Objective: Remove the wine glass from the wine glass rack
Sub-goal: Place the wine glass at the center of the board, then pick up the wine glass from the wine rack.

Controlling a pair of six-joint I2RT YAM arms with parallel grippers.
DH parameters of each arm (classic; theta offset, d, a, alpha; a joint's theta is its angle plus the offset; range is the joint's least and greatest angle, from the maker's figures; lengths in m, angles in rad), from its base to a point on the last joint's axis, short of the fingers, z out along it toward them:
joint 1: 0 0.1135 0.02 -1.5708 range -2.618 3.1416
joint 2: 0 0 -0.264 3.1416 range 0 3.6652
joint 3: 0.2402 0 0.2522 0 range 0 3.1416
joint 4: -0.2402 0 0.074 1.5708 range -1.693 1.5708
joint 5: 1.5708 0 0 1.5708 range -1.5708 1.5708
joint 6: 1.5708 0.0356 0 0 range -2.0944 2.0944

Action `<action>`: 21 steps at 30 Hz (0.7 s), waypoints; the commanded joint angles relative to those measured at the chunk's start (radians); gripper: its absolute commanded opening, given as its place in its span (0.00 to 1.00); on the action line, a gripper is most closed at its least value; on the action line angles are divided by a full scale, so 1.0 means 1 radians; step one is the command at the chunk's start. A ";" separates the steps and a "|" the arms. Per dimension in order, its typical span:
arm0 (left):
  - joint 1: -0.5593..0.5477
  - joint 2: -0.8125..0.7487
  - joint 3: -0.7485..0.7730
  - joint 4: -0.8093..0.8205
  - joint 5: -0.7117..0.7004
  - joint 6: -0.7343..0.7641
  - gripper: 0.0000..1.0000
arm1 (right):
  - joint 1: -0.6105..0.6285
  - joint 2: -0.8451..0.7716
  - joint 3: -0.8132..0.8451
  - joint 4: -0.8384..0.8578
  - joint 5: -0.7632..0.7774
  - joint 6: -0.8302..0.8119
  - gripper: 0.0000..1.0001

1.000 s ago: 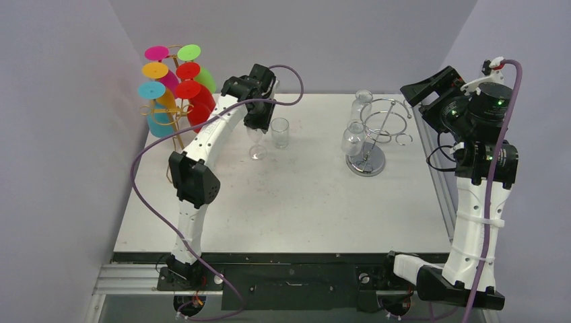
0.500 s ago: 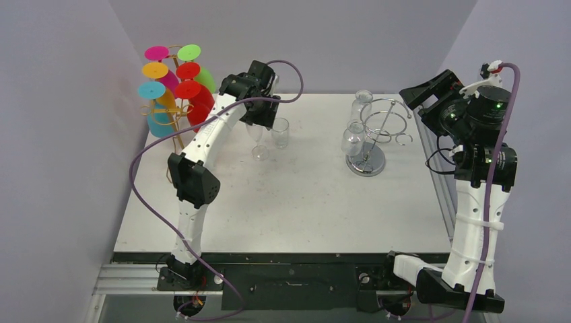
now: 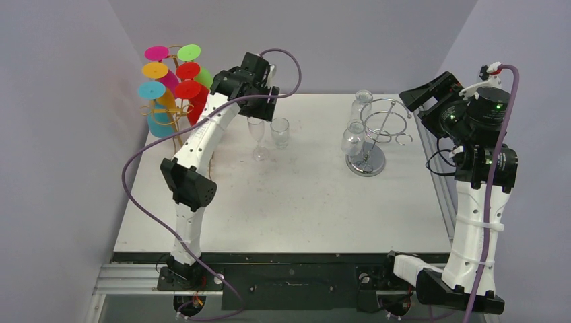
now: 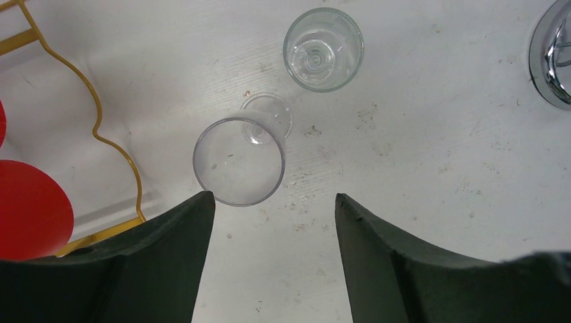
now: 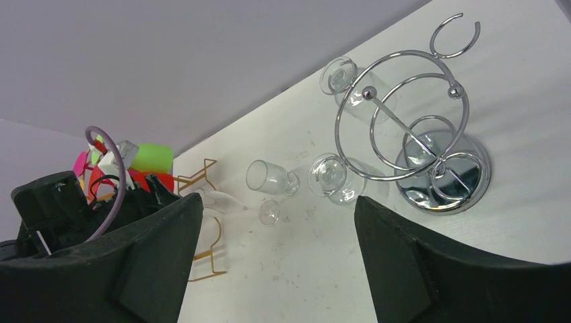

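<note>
The chrome wine glass rack point(image 3: 374, 132) stands at the back right of the table, with two clear glasses hanging on it, one at the back point(image 3: 361, 102) and one at the front point(image 3: 351, 138). The right wrist view shows the same rack point(image 5: 412, 128) and both hanging glasses point(image 5: 334, 177). A clear stemmed wine glass point(image 3: 257, 137) stands upright on the table, apart from the rack. My left gripper point(image 3: 260, 114) hovers above it, open, with nothing between its fingers point(image 4: 168, 262); the glass's rim point(image 4: 239, 161) lies just beyond the left fingertip. My right gripper point(image 3: 423, 95) is open and raised beside the rack.
A short clear glass point(image 3: 279, 132) stands just right of the stemmed one. A gold wire rack point(image 3: 172, 111) with coloured plastic glasses point(image 3: 188, 70) fills the back left corner. Its yellow wire point(image 4: 99, 128) and a red disc point(image 4: 30, 208) lie left of my left gripper.
My left gripper has opened and risen away from the stemmed glass. The glass stays standing on the table. The right arm has barely moved.
</note>
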 commanded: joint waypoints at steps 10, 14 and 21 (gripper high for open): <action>-0.005 -0.179 0.039 0.110 0.051 -0.069 0.71 | -0.005 -0.020 0.042 -0.022 0.034 -0.035 0.78; -0.041 -0.335 -0.136 0.296 0.134 -0.185 0.74 | -0.005 -0.027 0.035 -0.034 0.043 -0.050 0.78; -0.131 -0.500 -0.521 0.731 0.261 -0.499 0.73 | -0.005 -0.057 0.025 -0.039 0.056 -0.051 0.78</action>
